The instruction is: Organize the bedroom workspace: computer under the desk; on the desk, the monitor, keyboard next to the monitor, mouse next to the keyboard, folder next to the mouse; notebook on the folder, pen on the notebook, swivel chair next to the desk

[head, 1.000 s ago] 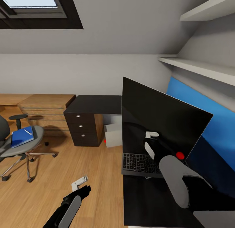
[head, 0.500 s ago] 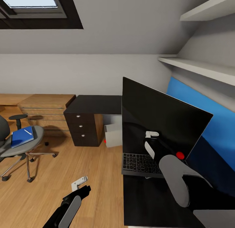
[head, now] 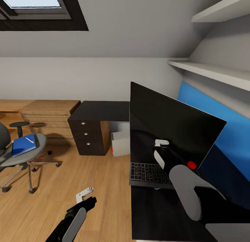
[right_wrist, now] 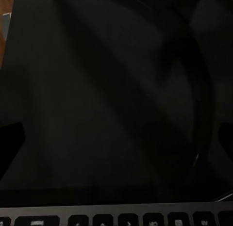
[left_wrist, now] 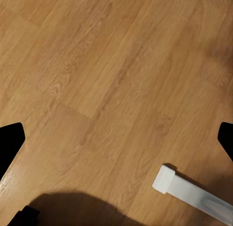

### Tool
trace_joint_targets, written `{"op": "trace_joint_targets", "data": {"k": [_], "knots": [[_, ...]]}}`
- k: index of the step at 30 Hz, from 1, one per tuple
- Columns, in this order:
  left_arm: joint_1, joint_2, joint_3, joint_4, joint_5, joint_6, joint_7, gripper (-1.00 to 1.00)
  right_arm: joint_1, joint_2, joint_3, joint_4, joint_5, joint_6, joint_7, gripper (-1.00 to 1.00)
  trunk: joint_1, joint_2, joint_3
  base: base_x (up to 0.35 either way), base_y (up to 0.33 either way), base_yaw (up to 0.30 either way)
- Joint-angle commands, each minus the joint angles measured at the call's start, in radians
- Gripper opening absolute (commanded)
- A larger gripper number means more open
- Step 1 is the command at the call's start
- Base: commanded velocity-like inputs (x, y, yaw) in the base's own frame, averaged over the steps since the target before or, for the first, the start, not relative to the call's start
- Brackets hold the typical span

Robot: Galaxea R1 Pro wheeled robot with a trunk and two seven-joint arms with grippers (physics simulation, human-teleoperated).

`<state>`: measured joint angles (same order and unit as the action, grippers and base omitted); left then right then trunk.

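While the right gripper (head: pixel 160 143) hovers above the keyboard (head: pixel 147 173) before the monitor (head: pixel 170 126), its grip cannot be told; the left gripper (head: pixel 84 194) is released.

Monitor (head: pixel 173 126): black, upright on worktop (head: pixel 156 214).
Keyboard (head: pixel 147 173): dark, flat, just before monitor.
Folder (head: pixel 23 145): blue, on swivel chair (head: pixel 21 153) seat.
Pen (head: pixel 30 140): on the folder.
Computer (head: pixel 120 143): grey, on the floor beside the drawers.
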<state>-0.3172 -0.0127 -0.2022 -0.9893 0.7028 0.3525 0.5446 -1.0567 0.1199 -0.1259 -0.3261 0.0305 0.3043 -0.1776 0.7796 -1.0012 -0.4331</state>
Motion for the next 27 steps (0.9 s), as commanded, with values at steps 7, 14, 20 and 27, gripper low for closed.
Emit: {"op": "trace_joint_targets", "data": {"k": [7,14,20,27], "knots": [[0.000,0.000,-0.001,-0.002,0.007,0.002,0.008,1.00,0.000,0.000,-0.006,-0.004,0.002,0.006,-0.003,1.00,0.000,-0.001,-0.001,0.000,0.000,0.000],[0.000,0.000,-0.001,-0.002,0.007,0.002,0.008,1.00,0.000,0.000,-0.006,-0.004,0.002,0.006,-0.003,1.00,0.000,-0.001,-0.007,0.000,0.000,0.000],[-0.001,0.001,0.000,-0.002,0.007,0.002,0.008,1.00,0.000,-0.001,-0.006,-0.003,0.002,0.006,-0.003,1.00,0.000,-0.001,-0.015,0.000,0.000,0.000],[0.000,0.002,0.000,-0.002,0.007,0.002,0.008,1.00,0.000,-0.002,-0.006,0.000,0.002,0.006,-0.003,1.00,0.000,-0.001,-0.026,0.000,0.000,0.000]]}}
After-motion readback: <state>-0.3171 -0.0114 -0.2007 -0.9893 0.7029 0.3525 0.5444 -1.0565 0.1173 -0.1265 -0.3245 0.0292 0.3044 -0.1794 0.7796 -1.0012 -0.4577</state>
